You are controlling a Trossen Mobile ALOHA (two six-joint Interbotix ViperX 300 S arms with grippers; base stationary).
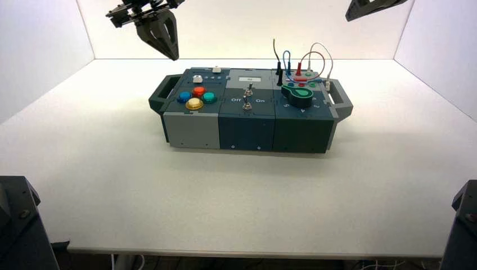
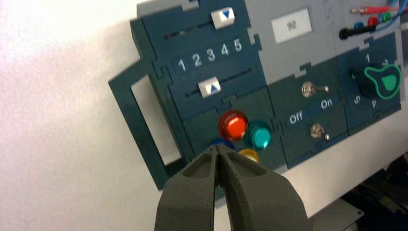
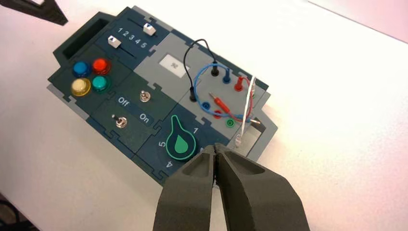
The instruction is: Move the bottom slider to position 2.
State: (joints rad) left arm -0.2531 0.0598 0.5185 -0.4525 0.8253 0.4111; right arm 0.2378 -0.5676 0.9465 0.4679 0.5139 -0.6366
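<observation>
While the box point(image 1: 246, 126) sits on the table point(image 1: 242, 197) in the high view, the left gripper point(image 1: 174, 58) hangs in the air at its left side, fingers pressed together with nothing between them. The bottom slider point(image 1: 197, 79) is on the box's left part, behind the red button point(image 1: 198, 91).

In the left wrist view, the bottom slider's knob stands roughly level with the digit 2 point(image 2: 197, 59), toward the low-number end of its track. The closed tips overlap the blue button point(image 2: 223, 144).

In the right wrist view, the right gripper point(image 3: 215, 147), idle above the box's right side, has its fingers pressed together.
</observation>
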